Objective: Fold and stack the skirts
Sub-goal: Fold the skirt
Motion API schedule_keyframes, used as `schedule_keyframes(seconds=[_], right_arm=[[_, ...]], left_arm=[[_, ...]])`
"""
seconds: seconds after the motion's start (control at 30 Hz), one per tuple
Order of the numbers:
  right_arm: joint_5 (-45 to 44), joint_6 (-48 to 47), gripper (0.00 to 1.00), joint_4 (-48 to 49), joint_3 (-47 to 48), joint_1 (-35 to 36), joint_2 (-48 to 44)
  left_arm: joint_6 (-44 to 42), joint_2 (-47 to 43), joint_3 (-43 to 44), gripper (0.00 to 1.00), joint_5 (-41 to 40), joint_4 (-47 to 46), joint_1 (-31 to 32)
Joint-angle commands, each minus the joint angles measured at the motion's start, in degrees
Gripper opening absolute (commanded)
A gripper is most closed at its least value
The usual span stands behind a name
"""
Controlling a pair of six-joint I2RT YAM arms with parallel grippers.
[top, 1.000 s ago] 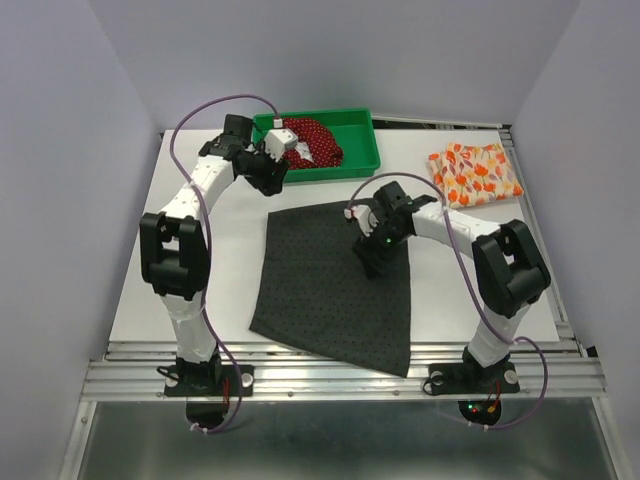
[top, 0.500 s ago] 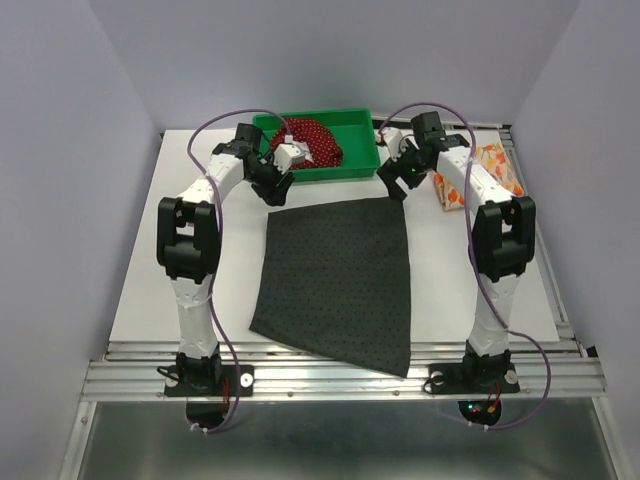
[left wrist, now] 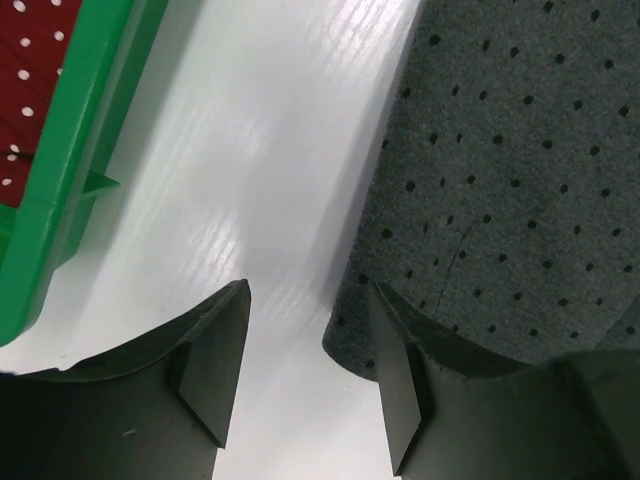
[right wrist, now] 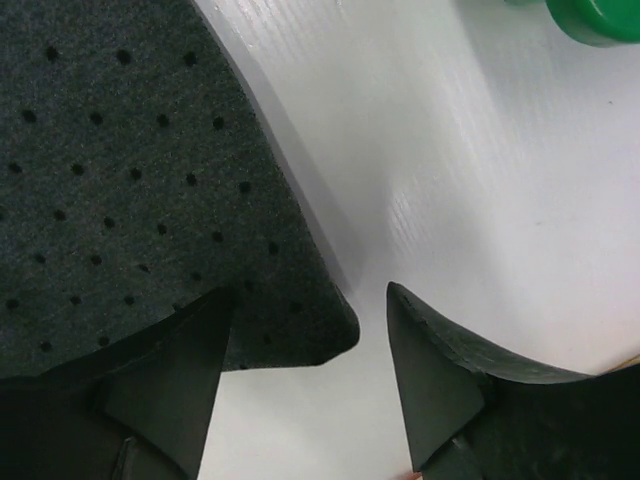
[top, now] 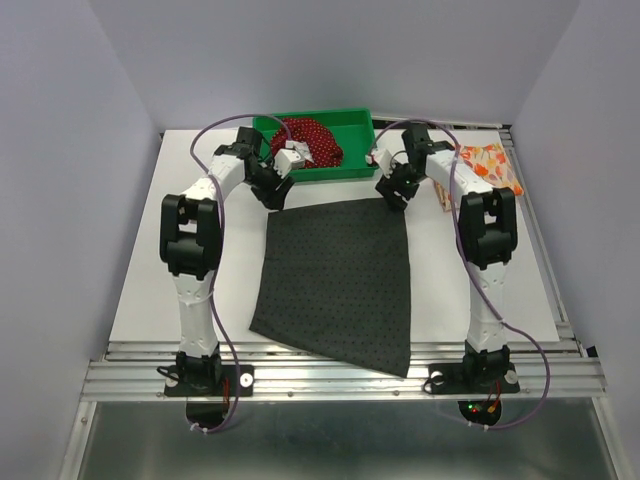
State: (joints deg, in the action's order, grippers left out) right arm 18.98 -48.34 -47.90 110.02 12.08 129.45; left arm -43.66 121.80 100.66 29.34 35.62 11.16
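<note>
Three skirts: grey skirt (top: pixel 335 280) at centre, red skirt (top: pixel 322 140) at 12 o'clock, orange skirt (top: pixel 495 162) at 2 o'clock. One tray (top: pixel 355 166), at 12 o'clock. Two arms: left arm (top: pixel 188 235) at 9 o'clock, right arm (top: pixel 485 225) at 3 o'clock. One table (top: pixel 440 290).

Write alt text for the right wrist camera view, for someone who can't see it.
The right gripper, jaws open, frames one corner of the charcoal-grey skirt, a dark-dotted cloth lying flat on the white table. A sliver of the green tray shows at the top right.
</note>
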Motion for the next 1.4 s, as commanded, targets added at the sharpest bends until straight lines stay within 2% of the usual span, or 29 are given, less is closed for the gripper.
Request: schedule_keyframes(seconds=[0.0,0.23,0.33,0.43,0.47,0.53,0.57,0.63,0.67,1.0,1.37], right_arm=[[1.59,-3.25,0.66,-1.50,2.31,0.14,1.42],[0.35,-3.69,0.50,-0.97,3.18,0.14,2.65],[0.18,-3.52,0.44,-0.71,3.54,-0.38,3.00],[-0.35,-3.26,0.27,-0.18,4.24,-0.39,3.00],[-0.87,-2.73,0.23,0.17,4.59,-0.39,3.18],[-1.58,-2.29,0.15,0.79,5.29,-0.39,3.18],[-1.93,-2.20,0.08,1.23,5.73,-0.91,3.27],[-2.54,-1.94,0.01,1.58,7.22,-0.91,3.53],[-3.07,-1.85,0.01,1.67,7.58,-0.91,3.53],[-4.04,-1.76,0.01,3.34,7.93,-0.91,2.21],[-7.90,-2.29,0.01,3.43,18.91,-1.44,1.33]], left_arm=[[-1.96,1.07,2.61,0.62,0.80,2.35,-0.44],[-3.54,3.45,2.79,0.57,1.51,4.11,-0.44],[-3.72,3.27,2.26,0.51,2.38,3.67,-0.52],[-3.71,3.36,2.34,0.40,2.74,3.41,-0.52],[-3.71,3.53,2.69,0.33,2.74,3.32,-0.61],[-3.36,3.71,3.40,0.26,2.65,3.23,-0.70],[-3.28,3.80,3.84,0.18,2.65,3.14,-0.79],[-2.66,3.97,5.24,0.09,2.74,3.15,-1.05],[-2.49,3.97,5.68,0.00,3.00,3.14,-1.22],[-2.39,-1.30,3.93,0.00,5.73,0.15,-2.19],[1.82,-7.89,2.78,0.00,2.74,-6.26,-2.90]])
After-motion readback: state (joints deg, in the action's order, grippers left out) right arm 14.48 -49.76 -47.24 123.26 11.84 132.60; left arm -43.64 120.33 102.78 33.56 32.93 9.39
